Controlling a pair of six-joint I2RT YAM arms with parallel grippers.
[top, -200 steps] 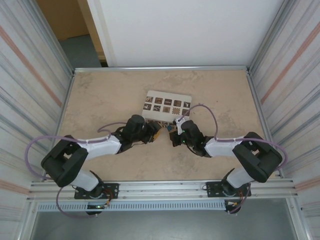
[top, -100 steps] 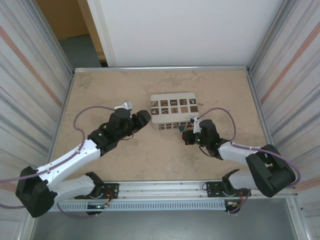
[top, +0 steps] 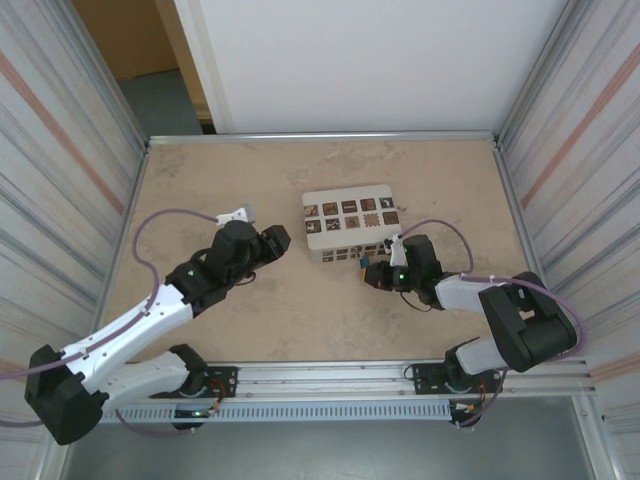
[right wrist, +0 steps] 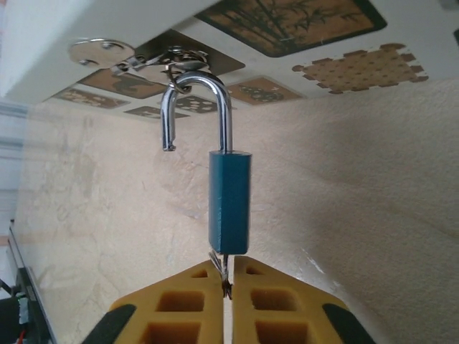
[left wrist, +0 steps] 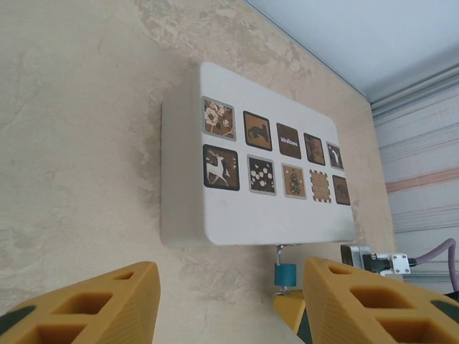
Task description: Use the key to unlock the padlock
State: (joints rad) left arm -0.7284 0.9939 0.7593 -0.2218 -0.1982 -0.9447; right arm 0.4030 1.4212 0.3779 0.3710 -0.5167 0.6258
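Left of the white box (left wrist: 185,143), left pincer (left wrist: 229,287), now off padlock (left wrist: 285,275)

Bright even light, soft shadows, mostly sharp focus

The only lettering is on the white box (left wrist: 215,211). In the left wrist view, the middle dark square of its upper row (left wrist: 289,140) carries one short pale word, too small to read. The other squares bear pictures rather than writing, among them a blossom (left wrist: 217,119), a white deer (left wrist: 221,167) and a small tree (left wrist: 293,180). In the right wrist view, nothing legible shows on the padlock (right wrist: 229,201).
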